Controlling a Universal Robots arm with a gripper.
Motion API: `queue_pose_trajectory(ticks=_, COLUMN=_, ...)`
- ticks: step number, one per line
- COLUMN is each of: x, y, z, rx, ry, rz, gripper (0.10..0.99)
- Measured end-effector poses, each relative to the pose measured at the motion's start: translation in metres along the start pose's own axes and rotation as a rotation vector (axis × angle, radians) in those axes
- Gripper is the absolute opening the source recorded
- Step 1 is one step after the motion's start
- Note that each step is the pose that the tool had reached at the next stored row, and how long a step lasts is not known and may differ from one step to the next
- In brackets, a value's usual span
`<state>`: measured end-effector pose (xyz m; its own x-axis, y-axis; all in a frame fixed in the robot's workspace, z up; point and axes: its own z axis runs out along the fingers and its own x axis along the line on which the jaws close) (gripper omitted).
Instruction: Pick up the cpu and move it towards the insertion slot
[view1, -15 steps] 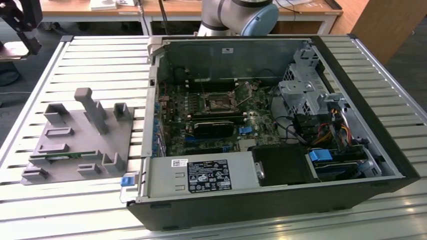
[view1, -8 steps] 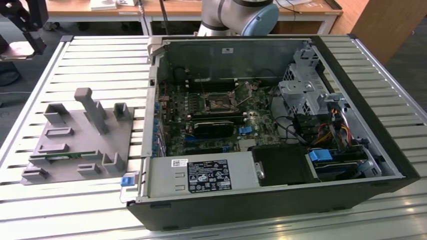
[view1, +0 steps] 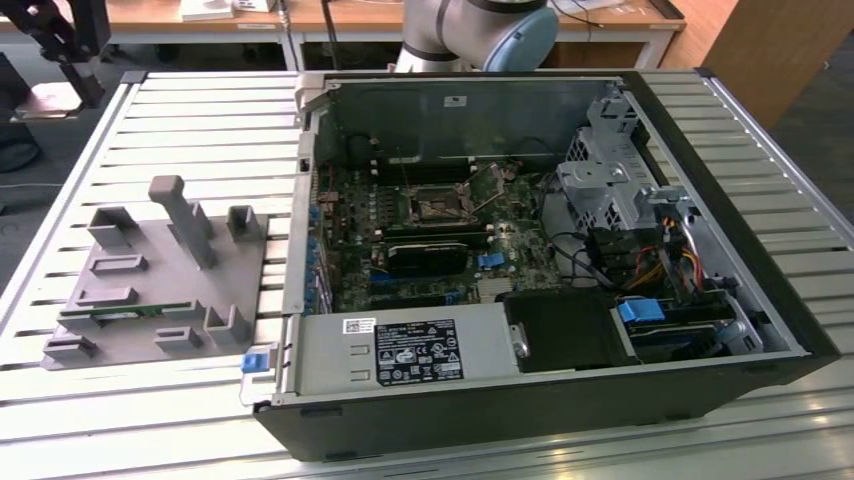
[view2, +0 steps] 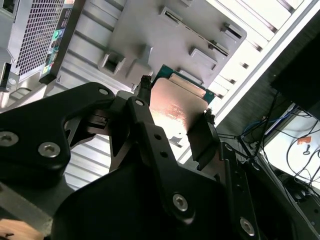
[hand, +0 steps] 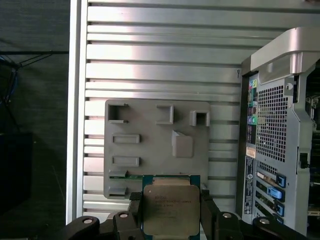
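The cpu (hand: 170, 212) is a flat square chip with a silvery top and a green rim. My gripper (hand: 171, 202) is shut on it, one black finger on each of two opposite edges. The second wrist view shows the chip's pale metal face (view2: 175, 107) between the same fingers of the gripper (view2: 176, 100), high above the grey fixture plate (view2: 190, 30). In the exterior view the gripper (view1: 67, 70) hangs at the upper left, well away from the case. The insertion slot (view1: 438, 205) is a dark square socket with a metal frame on the green board inside the open computer case.
The grey fixture plate (view1: 160, 275) with posts and pockets lies on the slatted table (view1: 134, 130), left of the case, with a green memory stick (view1: 134, 315) in it. The case walls (view1: 310, 150), drive cage (view1: 607, 180), cables and power supply (view1: 400, 350) surround the socket.
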<state>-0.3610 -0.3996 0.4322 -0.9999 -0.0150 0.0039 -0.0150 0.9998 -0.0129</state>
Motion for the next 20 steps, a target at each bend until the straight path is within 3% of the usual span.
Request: queue_pose_trajectory(ticks=20, x=-0.0226, y=0.0015, z=-0.0001, rx=0.003, ry=0.0002, rz=0.0, gripper=0.545)
